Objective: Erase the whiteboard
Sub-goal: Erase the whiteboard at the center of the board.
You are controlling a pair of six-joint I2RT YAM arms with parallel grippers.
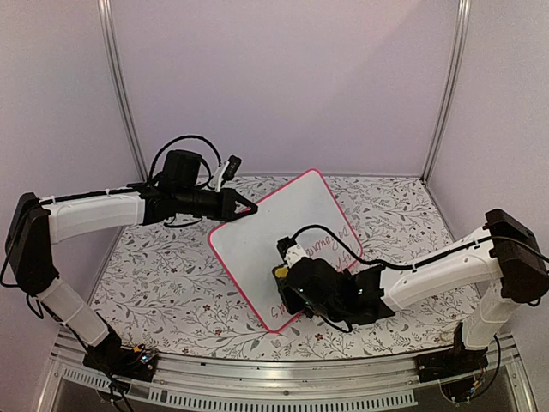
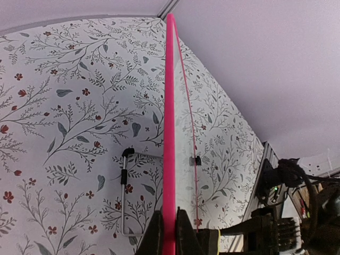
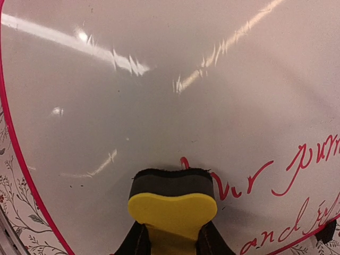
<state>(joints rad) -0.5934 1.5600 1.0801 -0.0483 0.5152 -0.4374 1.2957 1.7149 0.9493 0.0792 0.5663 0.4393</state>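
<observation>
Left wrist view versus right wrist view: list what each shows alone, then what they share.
Left wrist only: the whiteboard edge-on, its pink rim pinched in the left gripper, and a wire leg beside it. Right wrist only: the board's white face, red writing, and the yellow eraser held in the right gripper, its dark felt toward the board. Both: the pink frame and the floral table cover.

A robot lab test cell is shown: plain white panels and aluminium posts are set behind the arms, a floral tabletop beneath them.
</observation>
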